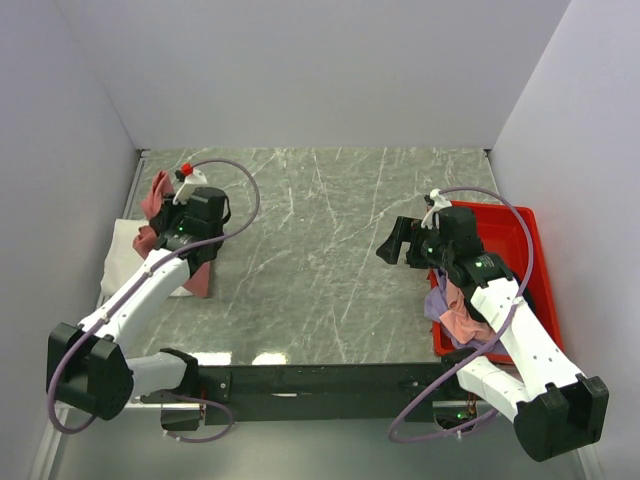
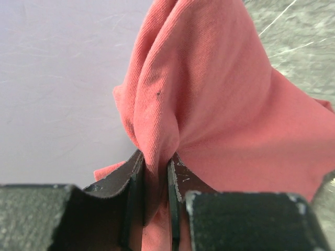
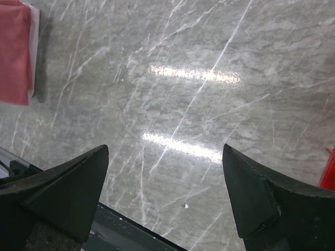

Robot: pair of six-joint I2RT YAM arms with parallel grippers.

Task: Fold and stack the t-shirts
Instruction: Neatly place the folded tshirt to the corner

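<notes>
The left pincer [image 2: 154, 170] is clamped on a bunched fold of the soft dusty red cotton t-shirt [image 2: 220, 104], at the far left of the grey marbled desk [image 1: 320, 230], over a flat white cotton t-shirt [image 1: 122, 255]. The pinch looks narrow, so the cloth could slip free, or its hanging part could drag and rumple the white one. The right pincer [image 3: 165, 151] hangs with jaws wide apart over bare desk beside the rigid bright red plastic tray [image 1: 520, 235] and offers no support, so the fold may land lopsided.

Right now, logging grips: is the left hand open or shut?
Shut: the left hand pinches the red shirt between its fingers.
</notes>
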